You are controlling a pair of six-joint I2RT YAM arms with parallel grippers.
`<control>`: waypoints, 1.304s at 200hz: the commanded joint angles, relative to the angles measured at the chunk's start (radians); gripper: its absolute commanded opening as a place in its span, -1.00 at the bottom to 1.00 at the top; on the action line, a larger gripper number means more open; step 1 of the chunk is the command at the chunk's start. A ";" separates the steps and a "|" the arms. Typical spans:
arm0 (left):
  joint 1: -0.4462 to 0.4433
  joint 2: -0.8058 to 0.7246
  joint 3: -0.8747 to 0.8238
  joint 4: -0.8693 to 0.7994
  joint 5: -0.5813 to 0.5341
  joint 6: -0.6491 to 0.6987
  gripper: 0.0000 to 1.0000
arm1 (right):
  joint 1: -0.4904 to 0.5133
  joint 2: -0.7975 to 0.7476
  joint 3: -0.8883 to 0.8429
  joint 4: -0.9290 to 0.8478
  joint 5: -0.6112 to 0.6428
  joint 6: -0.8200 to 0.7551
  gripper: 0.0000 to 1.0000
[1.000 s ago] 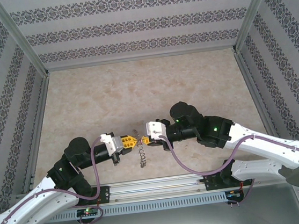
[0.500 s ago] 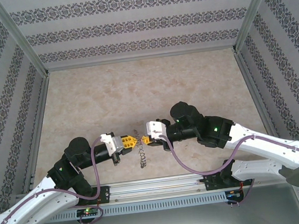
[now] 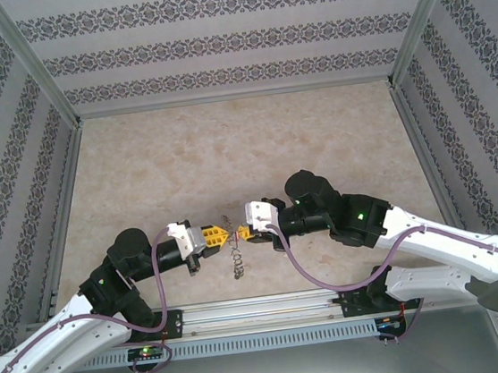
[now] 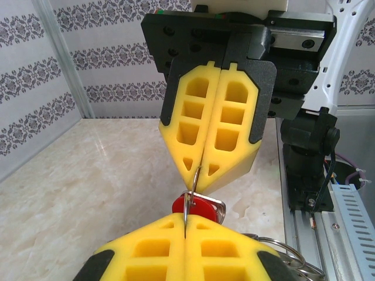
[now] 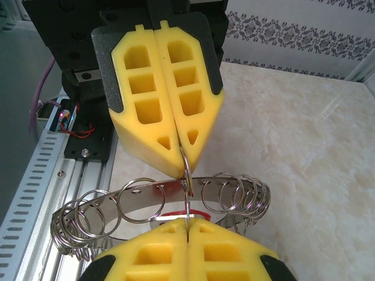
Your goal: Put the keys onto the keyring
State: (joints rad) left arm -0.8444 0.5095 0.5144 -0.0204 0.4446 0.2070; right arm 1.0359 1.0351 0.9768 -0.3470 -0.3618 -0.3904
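As nothing is shifting, I am keeping the left gripper (image 4: 185, 221) and right gripper (image 5: 187, 222) pinched on one wire loop (image 5: 187, 202) of the keyring (image 5: 146, 196), threading of the red key (image 4: 202, 206) seemingly stalling.

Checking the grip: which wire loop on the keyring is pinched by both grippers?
The middle loop, edge-on between the shut left gripper and right gripper; the other loops hang free on either side.

Top camera looks steeply down on the keyring (image 3: 236, 258) from far above; 2 wrist cameras (very close) face it from opposite sides.
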 commanded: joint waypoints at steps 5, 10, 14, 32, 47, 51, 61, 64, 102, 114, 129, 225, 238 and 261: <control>-0.012 -0.011 0.021 0.070 0.020 0.019 -1.00 | -0.012 -0.012 -0.012 0.021 0.008 0.022 -1.00; -0.012 -0.010 0.021 0.070 0.021 0.018 -1.00 | -0.013 -0.011 -0.011 0.021 0.006 0.021 -1.00; -0.012 -0.009 0.020 0.070 0.022 0.018 -1.00 | -0.013 -0.011 -0.010 0.022 0.006 0.021 -1.00; -0.012 -0.008 0.021 0.071 0.021 0.018 -1.00 | -0.013 -0.005 -0.007 0.024 0.003 0.021 -1.00; -0.012 -0.008 0.024 0.068 0.023 0.019 -1.00 | -0.013 -0.004 -0.007 0.027 0.001 0.020 -1.00; -0.012 -0.007 0.024 0.067 0.023 0.019 -1.00 | -0.013 -0.003 -0.008 0.028 0.000 0.021 -1.00; -0.012 -0.009 0.024 0.067 0.023 0.019 -1.00 | -0.013 -0.001 -0.006 0.028 -0.002 0.021 -1.00; -0.012 -0.009 0.024 0.066 0.022 0.019 -1.00 | -0.013 0.000 -0.006 0.028 -0.001 0.021 -1.00; -0.012 -0.009 0.022 0.069 0.022 0.018 -1.00 | -0.016 -0.010 -0.009 0.024 0.011 0.024 -1.00; -0.012 -0.008 0.021 0.069 0.022 0.019 -1.00 | -0.016 -0.015 -0.012 0.024 0.012 0.025 -1.00; -0.012 -0.008 0.022 0.070 0.021 0.019 -1.00 | -0.017 -0.015 -0.010 0.023 0.014 0.030 -1.00; -0.012 -0.009 0.022 0.068 0.014 0.020 -1.00 | -0.007 -0.014 -0.011 0.017 -0.045 0.016 -1.00; -0.011 -0.007 0.021 0.071 0.016 0.020 -1.00 | -0.007 -0.014 -0.011 0.018 -0.044 0.018 -1.00; -0.012 -0.006 0.022 0.071 0.017 0.019 -1.00 | -0.007 -0.009 -0.005 0.022 -0.039 0.020 -1.00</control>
State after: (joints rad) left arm -0.8444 0.5095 0.5144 -0.0170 0.4446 0.2070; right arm 1.0237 1.0348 0.9764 -0.3470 -0.3828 -0.3870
